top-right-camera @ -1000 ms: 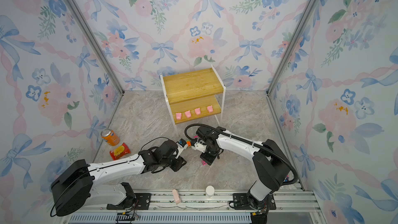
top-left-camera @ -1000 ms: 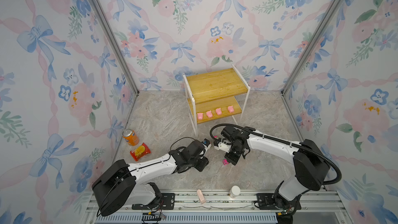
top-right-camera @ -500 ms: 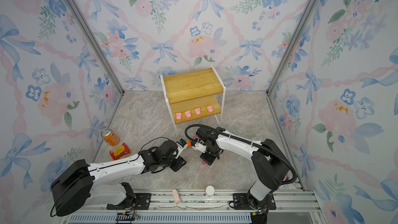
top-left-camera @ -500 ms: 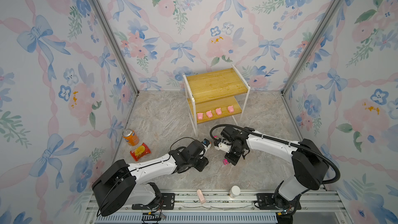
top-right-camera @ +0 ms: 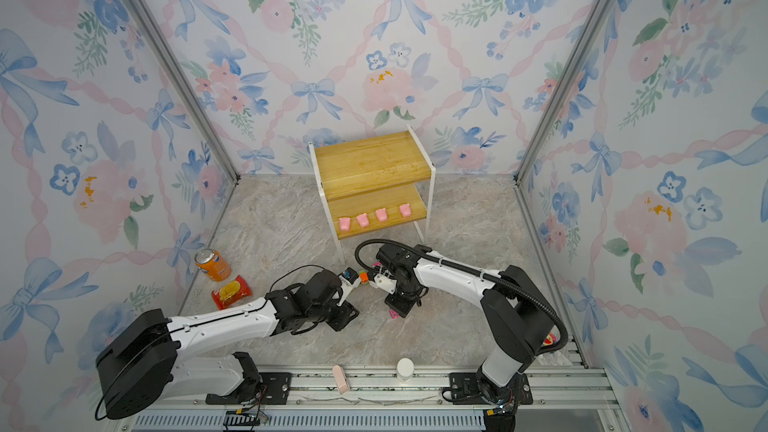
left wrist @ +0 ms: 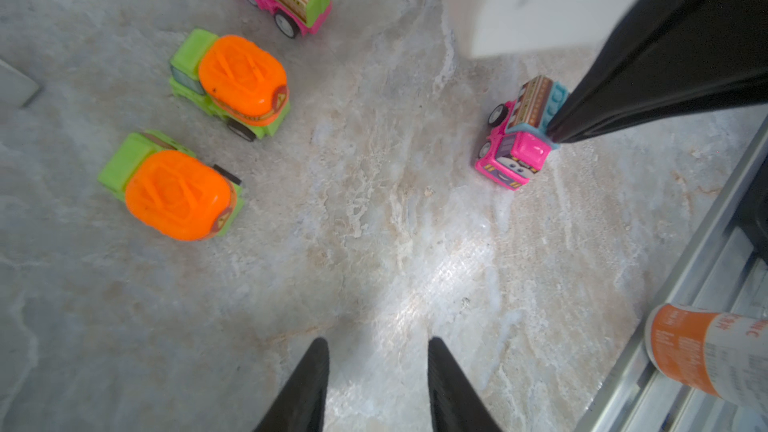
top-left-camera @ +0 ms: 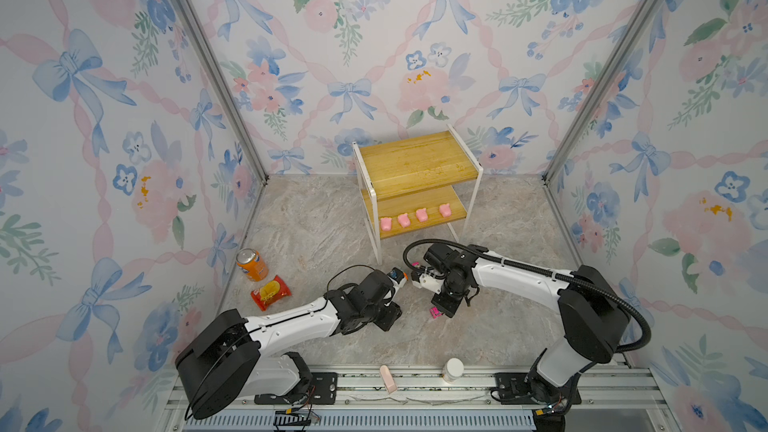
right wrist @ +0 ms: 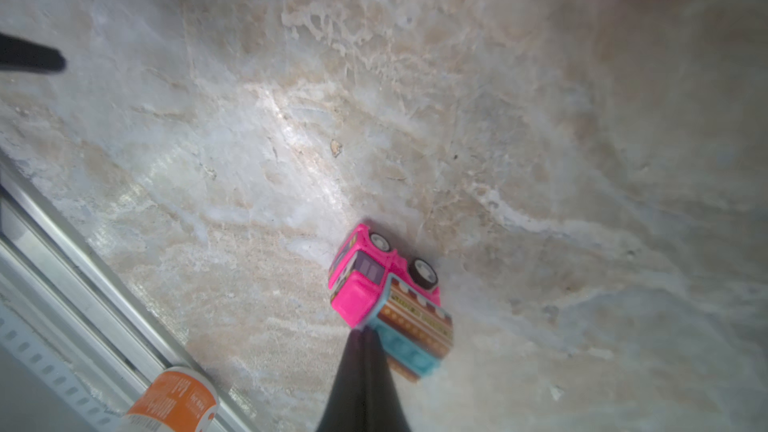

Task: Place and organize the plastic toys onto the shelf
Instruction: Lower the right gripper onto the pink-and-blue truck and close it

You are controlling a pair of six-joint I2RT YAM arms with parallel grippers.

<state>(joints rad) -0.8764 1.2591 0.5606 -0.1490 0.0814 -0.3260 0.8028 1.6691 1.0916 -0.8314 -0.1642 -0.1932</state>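
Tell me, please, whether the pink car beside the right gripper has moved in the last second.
No. The pink car lies where it was, equally far in front of the shelf.

Pigs (top-left-camera: 402, 220) pale pink; shelf (top-left-camera: 415, 160) yellow wood, white frame; orange-green car (left wrist: 232, 81); pink-teal car (left wrist: 519, 139).

- Shelf (top-left-camera: 415, 164): top board bare, open from above.
- Lower board: four pigs (top-left-camera: 422, 215) line front edge.
- Floor (left wrist: 374, 209) open between orange-and-green cars (left wrist: 243, 76) and pink-and-teal car (left wrist: 519, 135).
- Right gripper (left wrist: 555, 137), tips closed, against that car.
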